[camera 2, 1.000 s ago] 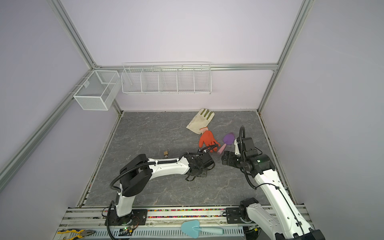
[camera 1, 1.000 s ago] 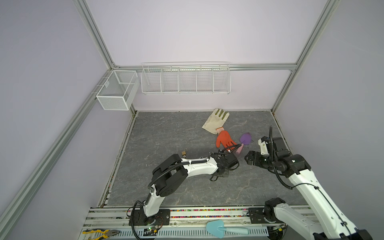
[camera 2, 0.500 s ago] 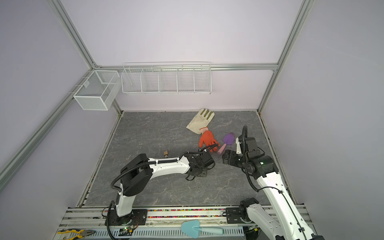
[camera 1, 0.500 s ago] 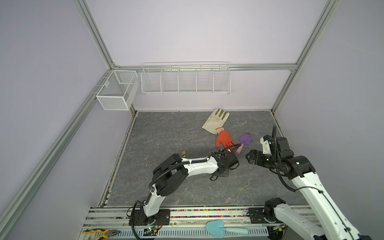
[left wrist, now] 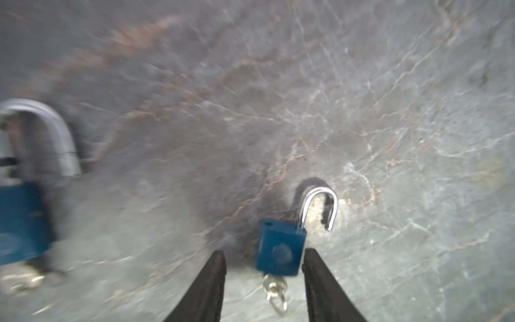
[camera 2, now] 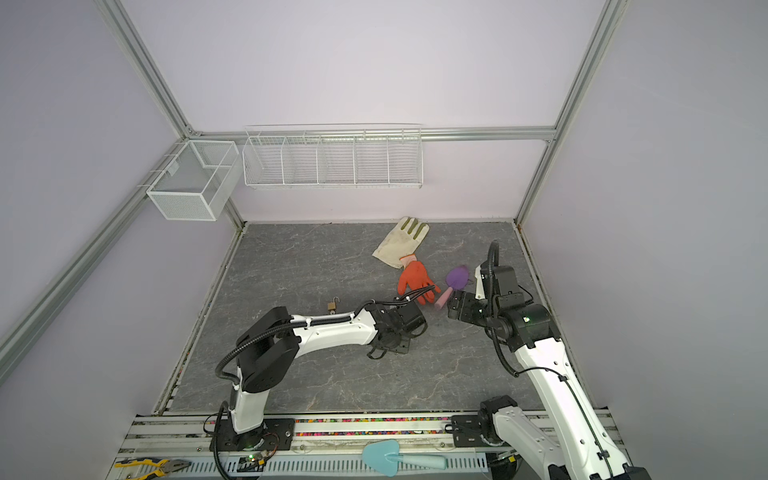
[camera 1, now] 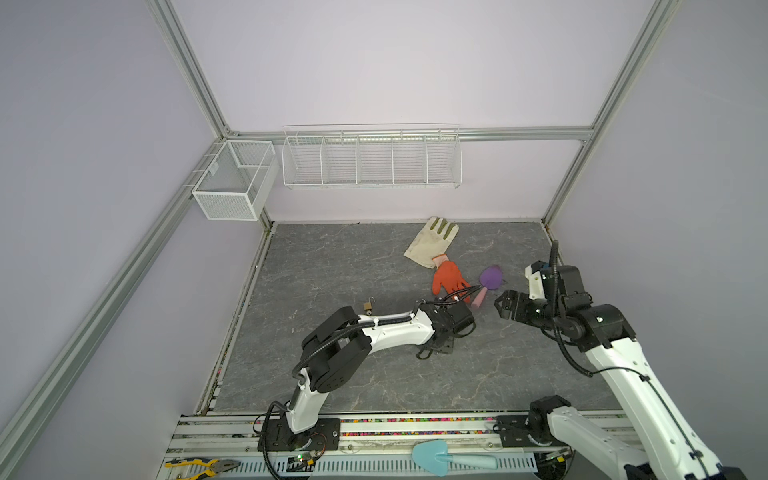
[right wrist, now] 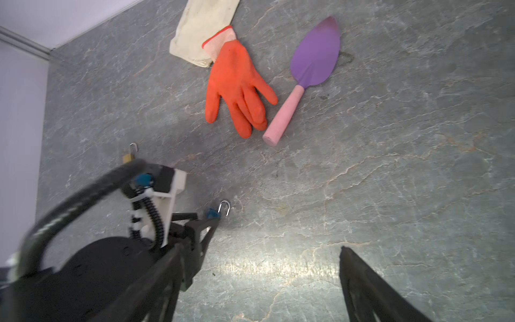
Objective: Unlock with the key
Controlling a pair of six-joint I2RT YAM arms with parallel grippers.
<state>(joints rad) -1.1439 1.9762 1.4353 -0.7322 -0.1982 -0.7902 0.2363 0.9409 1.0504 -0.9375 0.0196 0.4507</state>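
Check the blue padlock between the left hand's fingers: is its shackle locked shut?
No, the blue padlock's shackle stands open, free end clear of the body.

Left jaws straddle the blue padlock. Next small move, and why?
Probably draw the left gripper back, clear of the blue padlock: its shackle already stands sprung open, the key sits in its body, and the jaws stand apart around it.

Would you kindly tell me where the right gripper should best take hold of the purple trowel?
Probably by the pink handle, from straight above, jaws across its width: the purple trowel lies flat, the handle is a narrow round bar, the blade broad and thin. Mind the orange glove lying close beside it.
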